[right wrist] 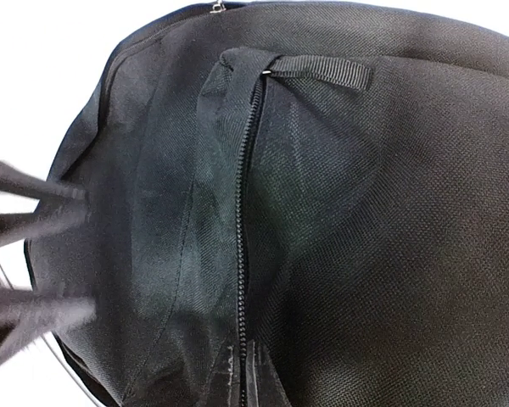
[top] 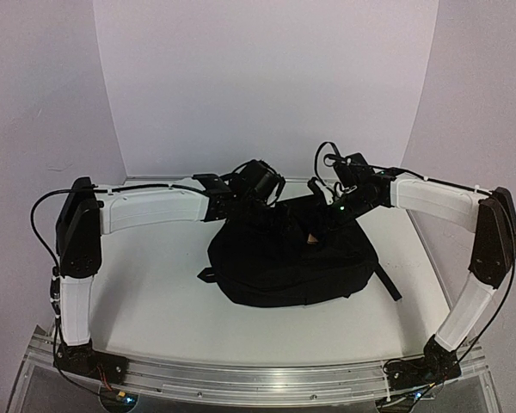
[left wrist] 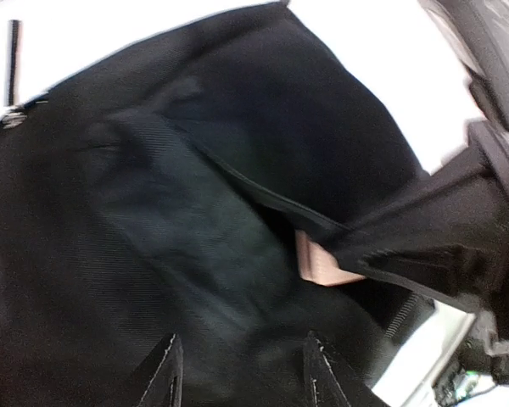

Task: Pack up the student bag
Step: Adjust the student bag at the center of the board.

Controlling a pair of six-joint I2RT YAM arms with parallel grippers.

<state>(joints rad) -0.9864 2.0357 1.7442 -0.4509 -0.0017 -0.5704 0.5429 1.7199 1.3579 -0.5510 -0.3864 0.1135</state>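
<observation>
The student bag (top: 284,267) lies flat near the middle of the white tabletop (top: 155,284), its long axis running left to right across the robot's front. Both arms reach to the bag's far edge, where the opening is.

The right gripper (right wrist: 244,377) is closed tight on the bag at the zip (right wrist: 242,254). In its wrist view the zip line runs straight from the top loop (right wrist: 318,72) down into the fingers. It seems to be lifting that edge, though which part of the zip it pinches is hidden.

The left gripper (left wrist: 242,373) hovers just over the far left part of the bag, tilted down at the fabric. Its fingers stand apart and nothing shows between them. Ahead of it and a little to its right, the bag's mouth gapes as a dark slit, and a small pink thing (left wrist: 322,264) peeps out under the raised flap.

The coming move likely turns on that slit. It lies between the two grippers, nearer the right one, which already holds it, so the left arm is the free one to work there. The fabric is soft and slack and would sag if let go.

Bare tabletop shows on every side of the bag, widest to its left and nearer the arm bases. White walls close in behind it.
</observation>
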